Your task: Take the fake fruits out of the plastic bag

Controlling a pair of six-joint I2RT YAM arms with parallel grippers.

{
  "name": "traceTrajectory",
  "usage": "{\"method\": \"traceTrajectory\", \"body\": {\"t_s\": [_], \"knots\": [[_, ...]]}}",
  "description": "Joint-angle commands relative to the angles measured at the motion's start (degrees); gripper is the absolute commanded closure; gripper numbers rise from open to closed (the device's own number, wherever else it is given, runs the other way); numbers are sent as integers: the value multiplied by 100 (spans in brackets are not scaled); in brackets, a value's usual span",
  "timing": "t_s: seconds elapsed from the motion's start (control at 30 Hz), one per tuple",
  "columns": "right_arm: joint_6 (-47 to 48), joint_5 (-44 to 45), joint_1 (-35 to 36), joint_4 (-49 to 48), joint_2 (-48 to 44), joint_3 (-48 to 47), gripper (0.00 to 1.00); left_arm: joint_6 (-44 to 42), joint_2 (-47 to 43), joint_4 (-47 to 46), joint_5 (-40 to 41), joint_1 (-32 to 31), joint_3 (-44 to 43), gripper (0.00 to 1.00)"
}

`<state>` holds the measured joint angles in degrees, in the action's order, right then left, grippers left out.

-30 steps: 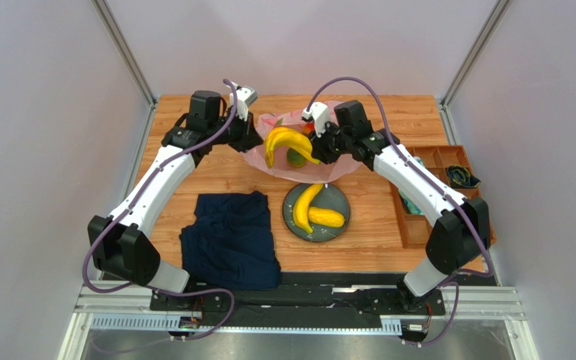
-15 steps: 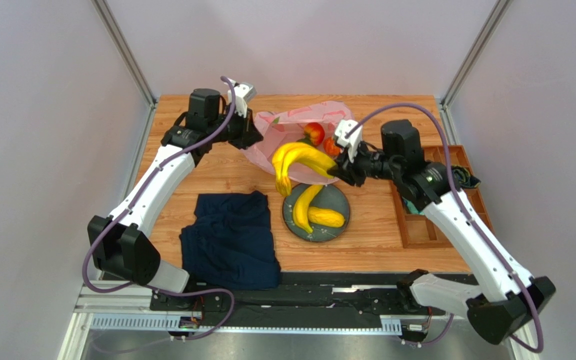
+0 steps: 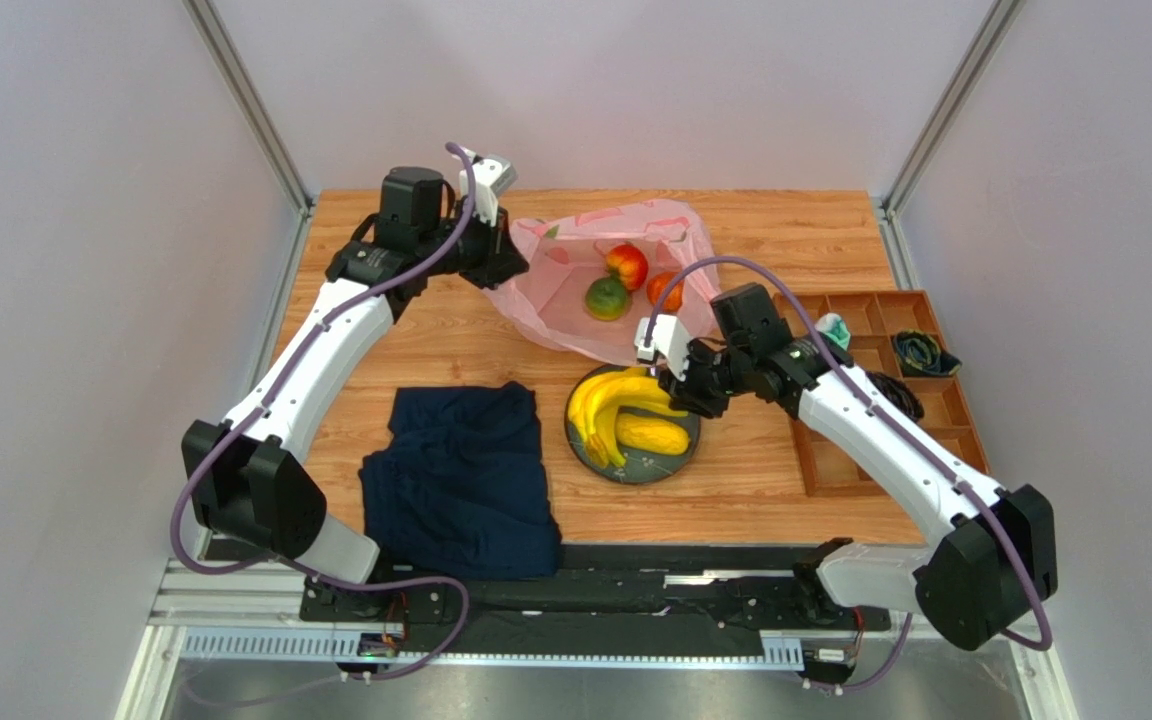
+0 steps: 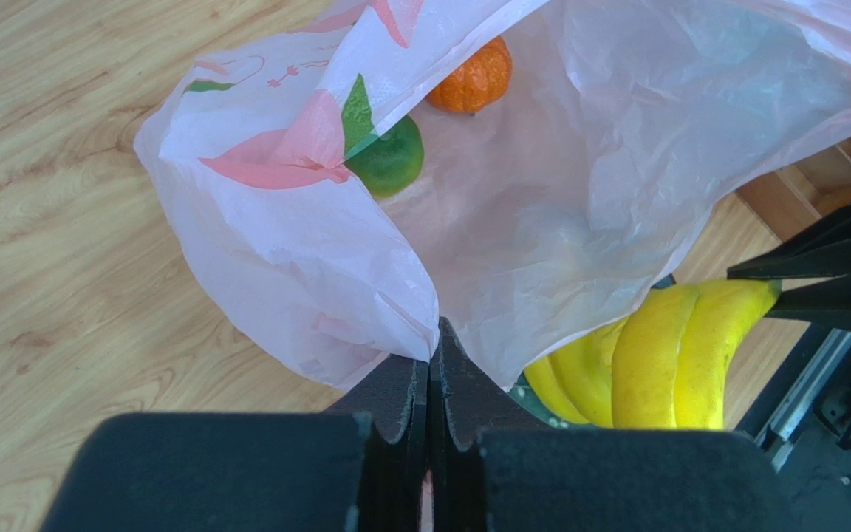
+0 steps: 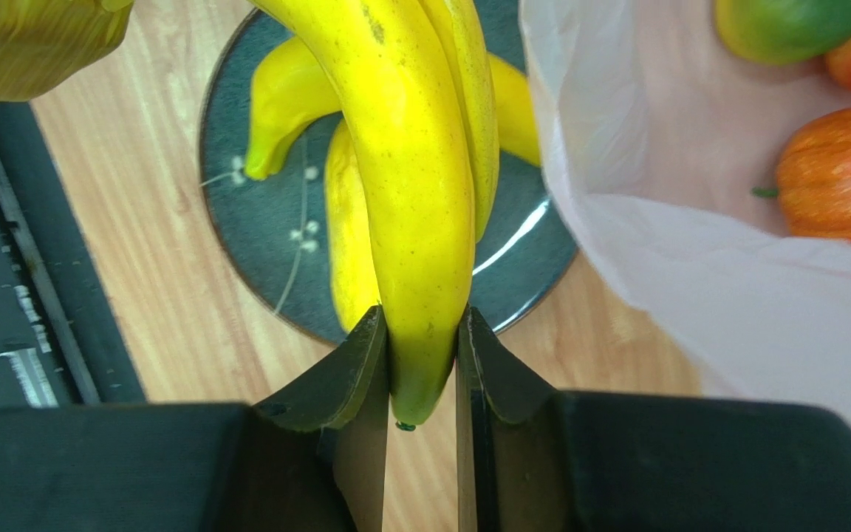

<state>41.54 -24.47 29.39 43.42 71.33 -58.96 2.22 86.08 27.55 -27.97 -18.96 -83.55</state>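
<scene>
Banana bunch (image 5: 419,166) hangs over the plate (image 5: 252,211), pinched at its end by the right gripper (image 5: 421,321) — ready to drop. Left gripper (image 4: 433,366) is pressed together on the rim of the plastic bag (image 4: 286,255), holding it open — round fruits (image 3: 627,267) sit inside

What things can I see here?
Crinkly pink translucent plastic bag: one, pink, at back.
Glossy round plastic fruits: three, red, green, orange, inside bag.
Yellow plastic banana bunch: one, yellow, over plate.
Long yellow plastic piece: at least one, yellow, on plate.
Dark grey round plate: one, grey, before bag.
Navy folded cloth: one, navy, near left.
Wooden compartment tray: one, brown, right edge.
Left gripper: one, black, shut on bag.
Right gripper: one, black, shut on banana bunch.
</scene>
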Motion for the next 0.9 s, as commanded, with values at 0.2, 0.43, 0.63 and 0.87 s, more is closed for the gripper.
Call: {"method": "traceTrajectory", "body": {"t_s": [0.2, 0.43, 0.63, 0.87], "knots": [[1917, 329, -47, -1097, 995, -625, 100, -213, 110, -39, -60, 24, -249, 100], [2656, 294, -65, -1257, 1568, -1064, 100, -353, 93, 22, -7, 24, -294, 100], [3446, 188, -65, -1231, 1761, -1057, 100, -424, 14, 31, 37, 24, -127, 100], [4028, 127, -179, -1301, 2033, -1003, 98, -415, 110, 31, 11, 24, -188, 100]]}}
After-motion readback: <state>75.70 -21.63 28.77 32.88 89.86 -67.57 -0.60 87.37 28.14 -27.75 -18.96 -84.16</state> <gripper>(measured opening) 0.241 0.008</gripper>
